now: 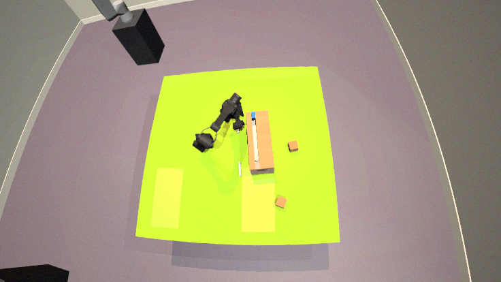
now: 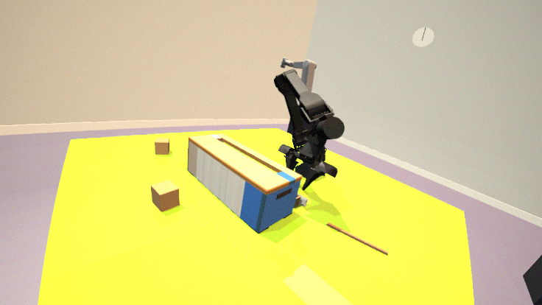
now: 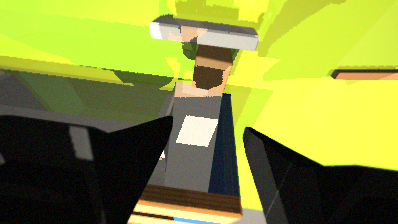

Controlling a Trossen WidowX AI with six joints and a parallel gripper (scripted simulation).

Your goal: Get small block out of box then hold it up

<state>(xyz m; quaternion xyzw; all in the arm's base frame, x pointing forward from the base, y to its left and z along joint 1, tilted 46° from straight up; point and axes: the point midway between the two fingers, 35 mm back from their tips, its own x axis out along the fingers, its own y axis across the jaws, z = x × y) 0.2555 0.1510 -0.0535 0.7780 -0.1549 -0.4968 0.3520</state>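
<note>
The hand (image 2: 308, 178) hangs partly open and empty just beside the box (image 2: 242, 166), above the block (image 2: 302, 201)

One long box (image 2: 242, 166), two brown cubes (image 2: 164, 194) (image 2: 161, 146), one thin rod (image 2: 356, 238), and one arm (image 2: 303, 110).

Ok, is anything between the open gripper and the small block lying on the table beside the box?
Nothing visible does. The small block lies on the table by the box, at its blue end, in line with the open gripper. The box's wall runs close beside that path, and a white piece lies just past the block.
</note>
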